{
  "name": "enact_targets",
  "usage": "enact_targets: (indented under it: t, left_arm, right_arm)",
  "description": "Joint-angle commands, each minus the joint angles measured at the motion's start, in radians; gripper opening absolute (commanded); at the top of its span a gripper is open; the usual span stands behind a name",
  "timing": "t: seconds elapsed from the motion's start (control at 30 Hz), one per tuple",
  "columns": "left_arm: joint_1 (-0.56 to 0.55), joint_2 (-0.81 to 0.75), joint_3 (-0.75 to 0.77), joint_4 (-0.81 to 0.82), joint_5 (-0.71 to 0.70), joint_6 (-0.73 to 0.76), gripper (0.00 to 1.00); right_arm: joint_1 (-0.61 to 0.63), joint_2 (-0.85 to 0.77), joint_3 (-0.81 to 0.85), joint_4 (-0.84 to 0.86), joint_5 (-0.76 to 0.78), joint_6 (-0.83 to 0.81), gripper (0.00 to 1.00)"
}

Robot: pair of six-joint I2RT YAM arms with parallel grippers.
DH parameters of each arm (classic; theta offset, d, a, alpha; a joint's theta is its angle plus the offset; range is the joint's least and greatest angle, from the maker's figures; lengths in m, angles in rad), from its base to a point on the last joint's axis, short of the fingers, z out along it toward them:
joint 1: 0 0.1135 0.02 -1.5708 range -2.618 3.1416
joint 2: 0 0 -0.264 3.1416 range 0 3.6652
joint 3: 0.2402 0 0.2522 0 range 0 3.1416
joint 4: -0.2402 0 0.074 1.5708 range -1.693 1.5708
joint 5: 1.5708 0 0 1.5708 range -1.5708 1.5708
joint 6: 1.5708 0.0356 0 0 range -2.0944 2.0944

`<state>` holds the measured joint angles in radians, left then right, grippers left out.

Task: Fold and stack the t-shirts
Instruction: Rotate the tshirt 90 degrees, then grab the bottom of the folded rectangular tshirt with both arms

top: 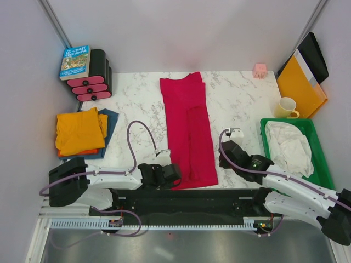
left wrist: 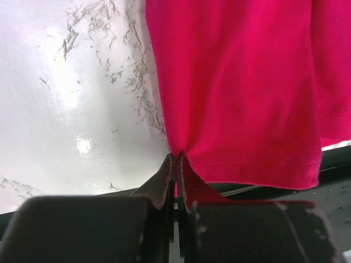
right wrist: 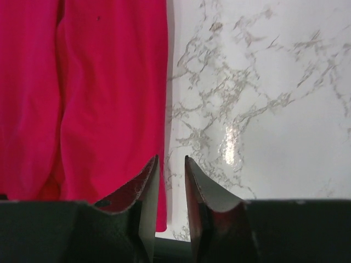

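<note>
Red t-shirt [left wrist: 236,93] corner pinched in left gripper [left wrist: 176,156]: left wrist view only.

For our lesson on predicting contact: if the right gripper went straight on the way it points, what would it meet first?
Probably the right edge of the red t-shirt: the right gripper straddles it, one finger over fabric, the other over bare table. Height is unclear.

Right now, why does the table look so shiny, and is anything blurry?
Left wrist view: bright glare whitens the table, and the left gripper is blurry up close. Right wrist view: one bright glare spot on the table. Top view: even light, no glare, everything sharp.
</note>
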<state>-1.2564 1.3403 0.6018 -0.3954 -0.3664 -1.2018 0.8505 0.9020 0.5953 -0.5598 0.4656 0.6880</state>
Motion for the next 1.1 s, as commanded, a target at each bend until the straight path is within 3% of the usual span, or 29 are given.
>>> enact_targets:
  t: [0.0, 0.37, 0.77, 0.87, 0.97, 1.0, 1.07]
  left_arm:
    - [-0.008, -0.026, -0.007, -0.026, -0.043, -0.015, 0.02]
    - [-0.008, 0.031, 0.047, -0.04, -0.016, 0.033, 0.02]
    - [-0.008, 0.011, 0.047, -0.04, -0.023, 0.038, 0.02]
    - [-0.008, 0.01, 0.047, -0.04, -0.02, 0.038, 0.02]
    - [-0.009, 0.005, 0.047, -0.042, -0.022, 0.038, 0.02]
    - [-0.009, -0.001, 0.049, -0.045, -0.022, 0.038, 0.02]
    - [-0.009, -0.013, 0.046, -0.051, -0.028, 0.033, 0.02]
  right_arm:
    - [0.016, -0.003, -0.067, 0.09, -0.123, 0.1, 0.34]
    - [0.091, 0.071, -0.14, 0.143, -0.177, 0.206, 0.42]
    - [0.113, 0.072, -0.244, 0.156, -0.18, 0.275, 0.43]
    - [0.117, 0.104, -0.252, 0.182, -0.208, 0.283, 0.39]
    - [0.14, 0.135, -0.252, 0.186, -0.225, 0.317, 0.21]
    - [0.15, 0.135, -0.255, 0.186, -0.223, 0.327, 0.09]
    - [0.183, 0.126, -0.255, 0.182, -0.205, 0.347, 0.0]
